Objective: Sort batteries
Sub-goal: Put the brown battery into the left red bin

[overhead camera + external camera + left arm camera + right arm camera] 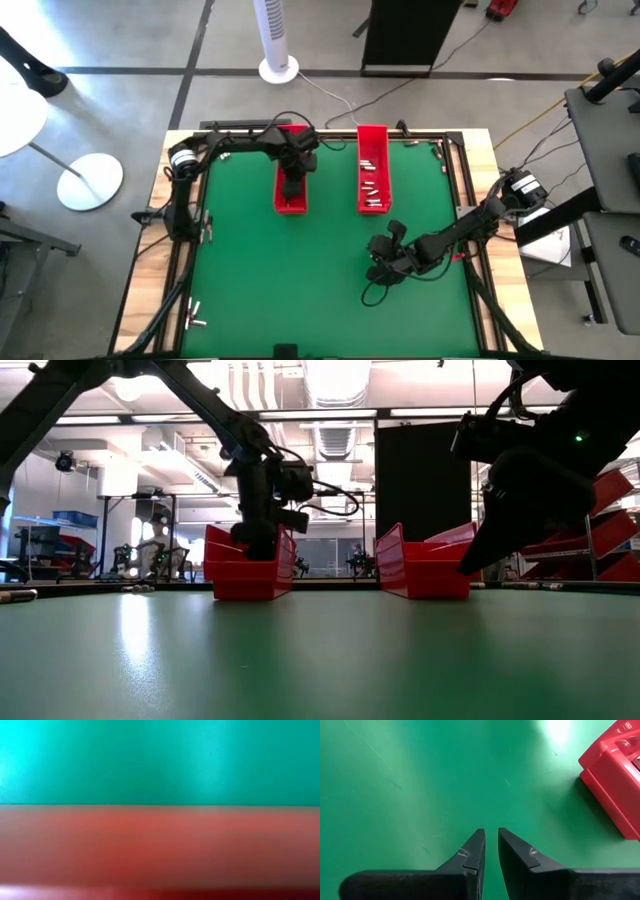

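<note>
**benchrat:** Going left to right on the green-matted tabletop (300, 280): a few small silvery cylindrical batteries (193, 315) lie loose at the near left corner, by the wooden edge. Further in, the left long red plastic tray (291, 200) has the left end effector (292, 188) reaching straight down into it. From the low camera the dark arm drops behind the tray's front wall, so the tips are hidden, and its own wrist camera is filled with only red plastic and green mat. Going by how little it's spread, I'd call it closed; whether it's pinching a battery, can't tell.

**solderpaste:** And the other side?

**benchrat:** The right long red plastic tray (373, 170) sits beside the first with a gap between them, and it has a scatter of batteries lying along its floor. The right end effector (489, 840) hovers over bare mat nearer the front, apart from that tray's near end, its two dark fingers (473, 851) drawn almost together with only a thin slit between them and nothing in it.

**solderpaste:** Any labels or brands?

**benchrat:** No writing I can read anywhere.
</note>
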Controlling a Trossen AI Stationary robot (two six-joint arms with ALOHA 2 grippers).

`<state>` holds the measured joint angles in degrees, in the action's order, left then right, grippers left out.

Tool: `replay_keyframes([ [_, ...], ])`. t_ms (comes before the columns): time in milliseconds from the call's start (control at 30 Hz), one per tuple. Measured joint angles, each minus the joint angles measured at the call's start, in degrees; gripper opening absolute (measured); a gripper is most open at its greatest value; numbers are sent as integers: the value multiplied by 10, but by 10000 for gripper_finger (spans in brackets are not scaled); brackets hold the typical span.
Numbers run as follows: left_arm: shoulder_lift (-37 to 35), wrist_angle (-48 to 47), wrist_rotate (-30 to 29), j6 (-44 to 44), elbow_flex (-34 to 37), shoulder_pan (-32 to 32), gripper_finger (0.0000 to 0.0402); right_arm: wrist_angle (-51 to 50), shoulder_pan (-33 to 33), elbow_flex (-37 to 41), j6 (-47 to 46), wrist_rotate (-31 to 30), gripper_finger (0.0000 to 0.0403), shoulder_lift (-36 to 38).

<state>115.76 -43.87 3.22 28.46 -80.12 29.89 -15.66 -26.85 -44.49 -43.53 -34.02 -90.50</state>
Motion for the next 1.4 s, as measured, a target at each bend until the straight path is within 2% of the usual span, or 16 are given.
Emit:
replay_keyframes([
  [233, 4, -2, -23, -1, 1, 0, 70, 0, 0, 0, 0, 0, 54, 0],
  [633, 0, -19, -23, 1, -17, 0, 79, -2, 0, 0, 0, 2, 75, 8],
  [867, -5, -78, -8, 4, -83, 0, 91, -94, 0, -40, 41, -2, 109, 54],
  [1000, -6, -117, -7, 4, -115, 0, 114, -184, 0, -64, 34, -45, 137, 90],
  [1067, -6, -167, -8, 10, -140, 0, 125, -237, 5, -81, -7, -83, 150, 117],
  [1133, -10, -229, -7, 11, -169, 3, 133, -289, 17, -100, -60, -117, 160, 153],
  [1200, -17, -270, -5, 7, -198, 6, 137, -318, 39, -118, -69, -131, 165, 193],
  [1300, -43, -282, 22, 1, -225, 12, 137, -342, 91, -132, -50, -121, 164, 241],
  [1400, -81, -254, 78, -1, -230, 15, 135, -364, 174, -136, -30, -85, 153, 278],
])
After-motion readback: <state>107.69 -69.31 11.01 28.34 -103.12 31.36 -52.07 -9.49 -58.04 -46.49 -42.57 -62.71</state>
